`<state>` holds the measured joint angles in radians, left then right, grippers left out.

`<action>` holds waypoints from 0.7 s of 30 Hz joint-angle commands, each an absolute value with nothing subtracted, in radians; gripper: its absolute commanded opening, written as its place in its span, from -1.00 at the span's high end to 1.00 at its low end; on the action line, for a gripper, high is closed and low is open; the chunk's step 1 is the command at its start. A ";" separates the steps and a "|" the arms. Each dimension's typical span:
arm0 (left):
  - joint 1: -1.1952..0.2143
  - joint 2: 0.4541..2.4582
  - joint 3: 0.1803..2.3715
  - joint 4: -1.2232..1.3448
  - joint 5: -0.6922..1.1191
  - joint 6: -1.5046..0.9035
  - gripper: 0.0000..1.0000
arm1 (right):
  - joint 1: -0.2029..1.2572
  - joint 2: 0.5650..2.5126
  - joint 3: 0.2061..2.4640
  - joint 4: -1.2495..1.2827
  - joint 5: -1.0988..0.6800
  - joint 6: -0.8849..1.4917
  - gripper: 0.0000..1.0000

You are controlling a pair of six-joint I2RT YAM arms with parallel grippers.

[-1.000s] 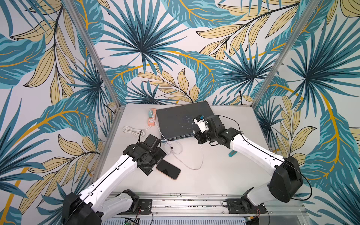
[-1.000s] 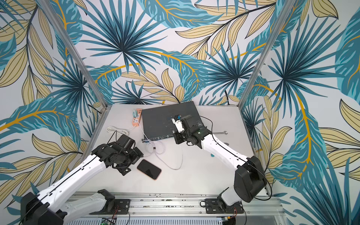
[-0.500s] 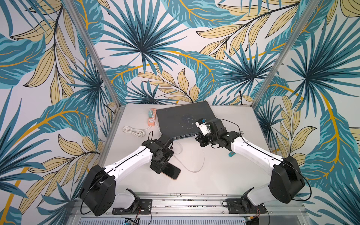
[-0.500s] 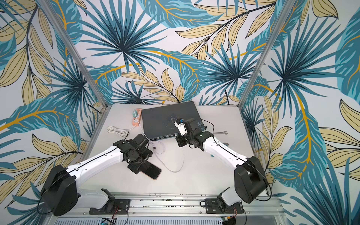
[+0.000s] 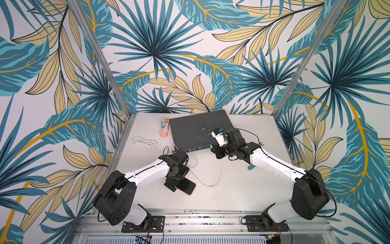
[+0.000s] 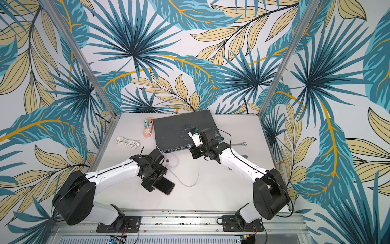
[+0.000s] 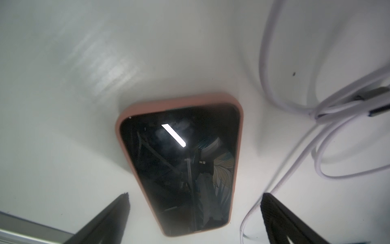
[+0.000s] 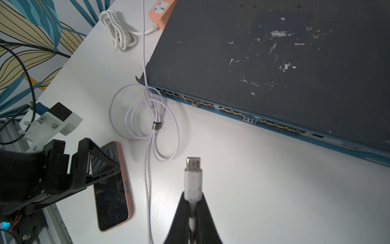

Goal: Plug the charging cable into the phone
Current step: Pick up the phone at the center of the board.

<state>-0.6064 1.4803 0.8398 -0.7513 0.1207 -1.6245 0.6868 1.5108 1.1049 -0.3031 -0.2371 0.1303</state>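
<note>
Cable connector (image 8: pixel 192 169) toward network switch (image 8: pixel 274 63)

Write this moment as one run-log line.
left tool: open, straddling phone | right tool: shut on charging cable | plug: not inserted

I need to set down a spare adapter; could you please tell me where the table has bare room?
Bare: the near middle of the table, between the phone and the right arm; also the far right corner beside the network switch. Crowded: between phone and switch, where the charging cable coils.
</note>
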 commanded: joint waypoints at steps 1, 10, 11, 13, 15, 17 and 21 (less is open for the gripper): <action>-0.607 1.503 0.830 -0.720 0.137 -1.627 -1.00 | 0.685 1.526 1.089 -0.292 -0.244 0.117 1.00; -0.606 1.512 0.805 -0.710 0.135 -1.667 -1.00 | 0.679 1.531 1.083 -0.290 -0.245 0.113 1.00; -0.605 1.515 0.799 -0.699 0.135 -1.669 -1.00 | 0.678 1.530 1.083 -0.290 -0.245 0.113 1.00; -0.599 1.527 0.793 -0.680 0.140 -1.672 -1.00 | 0.675 1.527 1.080 -0.288 -0.248 0.114 1.00; -0.592 1.542 0.793 -0.672 0.141 -1.666 -1.00 | 0.675 1.529 1.080 -0.288 -0.250 0.114 1.00; -0.586 1.550 0.793 -0.669 0.140 -1.665 -1.00 | 0.675 1.529 1.078 -0.285 -0.253 0.115 1.00; -0.574 1.552 0.791 -0.668 0.134 -1.665 -1.00 | 0.675 1.529 1.078 -0.281 -0.260 0.118 1.00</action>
<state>-0.5854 1.5211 0.8078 -0.7010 0.1589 -1.6657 0.6785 1.5131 1.1011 -0.2966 -0.2413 0.1299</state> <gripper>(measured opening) 0.998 0.094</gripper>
